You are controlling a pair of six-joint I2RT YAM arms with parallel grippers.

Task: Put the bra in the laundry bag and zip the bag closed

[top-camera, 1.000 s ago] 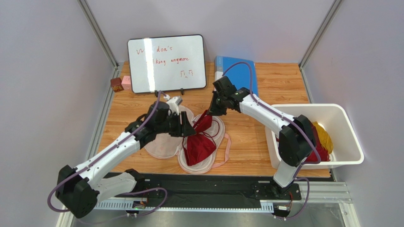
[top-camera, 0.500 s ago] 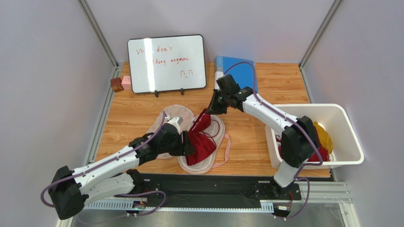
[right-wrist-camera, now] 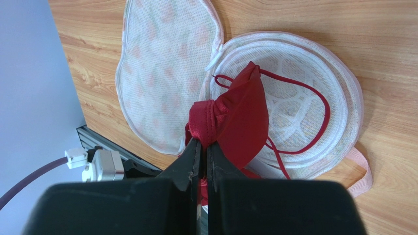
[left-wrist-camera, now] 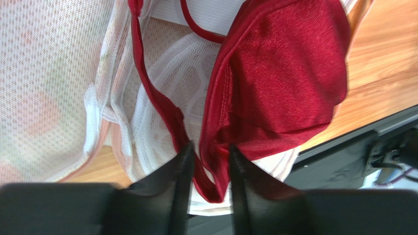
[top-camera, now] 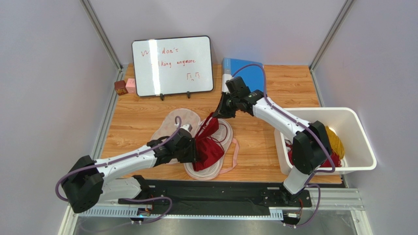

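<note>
The laundry bag (top-camera: 171,128) lies open on the table, its printed flap on the left and its round mesh half (right-wrist-camera: 343,83) on the right. The dark red bra (top-camera: 210,151) lies in the right half. My right gripper (top-camera: 216,115) is shut on a bunched edge of the bra (right-wrist-camera: 240,122) and holds one cup up above the bag; its tip (right-wrist-camera: 202,143) pinches the fabric. My left gripper (top-camera: 196,149) is at the bra's left edge. In the left wrist view its jaws (left-wrist-camera: 208,152) stand apart, with the bra's red band (left-wrist-camera: 211,171) lying loosely between them.
A whiteboard (top-camera: 171,64) stands at the back, with small blocks (top-camera: 125,86) to its left and a blue folder (top-camera: 251,73) to its right. A white bin (top-camera: 319,111) with red and yellow clothes (top-camera: 334,142) sits at the right. A black rail (top-camera: 221,193) runs along the near edge.
My left arm has drawn back toward the near edge, and its gripper has come down to the bra's left edge. My right gripper has kept its hold and barely moved.
</note>
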